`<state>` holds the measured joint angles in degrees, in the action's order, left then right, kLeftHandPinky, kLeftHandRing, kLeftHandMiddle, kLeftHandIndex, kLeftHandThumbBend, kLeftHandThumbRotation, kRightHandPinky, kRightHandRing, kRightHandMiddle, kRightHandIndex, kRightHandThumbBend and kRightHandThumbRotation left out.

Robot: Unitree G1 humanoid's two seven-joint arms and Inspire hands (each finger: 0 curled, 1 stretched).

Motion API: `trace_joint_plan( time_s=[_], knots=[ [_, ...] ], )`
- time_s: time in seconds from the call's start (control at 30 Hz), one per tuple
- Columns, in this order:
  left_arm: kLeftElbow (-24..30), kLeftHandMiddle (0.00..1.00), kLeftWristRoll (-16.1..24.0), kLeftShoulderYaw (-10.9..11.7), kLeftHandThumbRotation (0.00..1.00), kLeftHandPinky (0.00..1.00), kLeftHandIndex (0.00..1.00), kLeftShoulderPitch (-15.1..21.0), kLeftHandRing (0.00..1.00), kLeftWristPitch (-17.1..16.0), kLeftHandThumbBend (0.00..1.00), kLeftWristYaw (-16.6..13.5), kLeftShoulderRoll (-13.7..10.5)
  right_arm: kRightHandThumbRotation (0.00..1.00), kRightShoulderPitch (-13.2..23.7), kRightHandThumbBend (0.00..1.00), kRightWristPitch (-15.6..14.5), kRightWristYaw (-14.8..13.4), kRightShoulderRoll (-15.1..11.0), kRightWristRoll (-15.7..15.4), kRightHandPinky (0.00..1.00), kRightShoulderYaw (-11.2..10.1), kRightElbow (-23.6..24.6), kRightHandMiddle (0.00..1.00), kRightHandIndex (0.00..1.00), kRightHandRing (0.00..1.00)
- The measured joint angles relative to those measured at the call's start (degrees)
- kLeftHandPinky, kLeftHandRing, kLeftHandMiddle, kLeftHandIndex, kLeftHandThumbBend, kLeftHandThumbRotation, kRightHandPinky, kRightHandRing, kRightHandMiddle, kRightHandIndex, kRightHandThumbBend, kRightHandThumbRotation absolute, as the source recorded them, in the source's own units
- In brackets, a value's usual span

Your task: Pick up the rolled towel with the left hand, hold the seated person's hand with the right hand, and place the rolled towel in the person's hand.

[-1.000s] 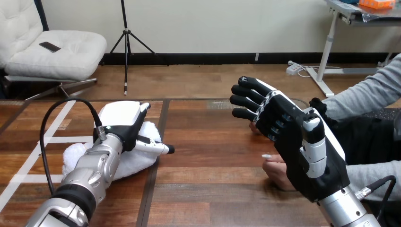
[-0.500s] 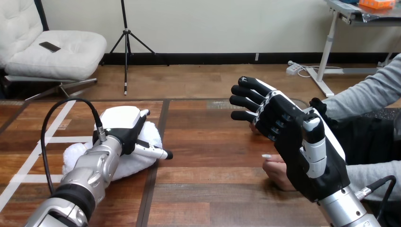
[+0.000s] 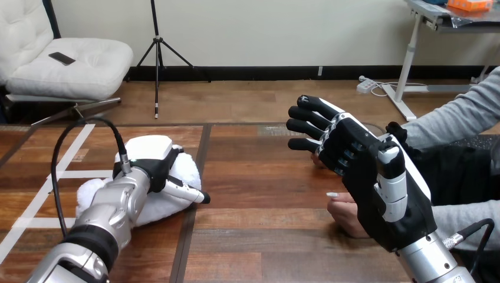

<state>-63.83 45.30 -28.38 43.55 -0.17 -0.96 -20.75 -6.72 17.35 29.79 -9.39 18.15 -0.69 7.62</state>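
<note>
At the left of the wooden bench point(image 3: 259, 177) lies the rolled towel point(image 3: 162, 207), white and lying across the boards beside strips of white tape. The left hand point(image 3: 152, 154) is set down on top of the towel, its white back facing up, and covers the middle of the roll. From here I cannot tell whether it has closed on the towel. The towel's ends show on either side of the hand, and the roll rests on the bench.

Well apart to the right, the right hand point(image 3: 365, 177) stands raised above the bench, open, with its fingers straight and spread and nothing in its grasp. The person's hand point(image 3: 345, 217) rests on the bench just behind it, mostly hidden. Whether the two touch cannot be told.
</note>
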Motion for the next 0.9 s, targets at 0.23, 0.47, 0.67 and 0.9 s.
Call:
trace_joint_plan(
  time_s=[0.23,0.47,0.67,0.9],
  knots=[
    [0.8,0.9,0.1,-0.1,0.62,0.89,0.87,0.2,0.89,1.1,1.0,1.4,-0.2,1.0,0.0,0.89,0.0,0.0,0.0,0.0,0.8,0.0,0.0,0.86,0.86,0.86],
    [1.1,0.91,0.1,-0.1,0.57,0.89,0.87,0.3,0.89,1.9,1.0,2.4,-0.3,1.0,0.0,0.9,0.0,0.0,-0.1,0.0,0.8,0.0,0.0,0.86,0.86,0.86],
    [1.1,0.91,-0.5,0.0,0.48,0.85,0.87,0.4,0.89,2.8,1.0,2.9,-0.3,1.0,0.0,0.9,0.0,0.0,-0.1,0.1,0.8,0.0,0.0,0.86,0.85,0.86],
    [1.2,0.87,-1.1,0.0,0.33,0.74,0.84,0.4,0.86,4.6,0.99,3.3,-0.1,1.0,0.0,0.89,0.0,0.2,-0.1,0.3,0.8,-0.1,0.0,0.86,0.85,0.86]
  ],
)
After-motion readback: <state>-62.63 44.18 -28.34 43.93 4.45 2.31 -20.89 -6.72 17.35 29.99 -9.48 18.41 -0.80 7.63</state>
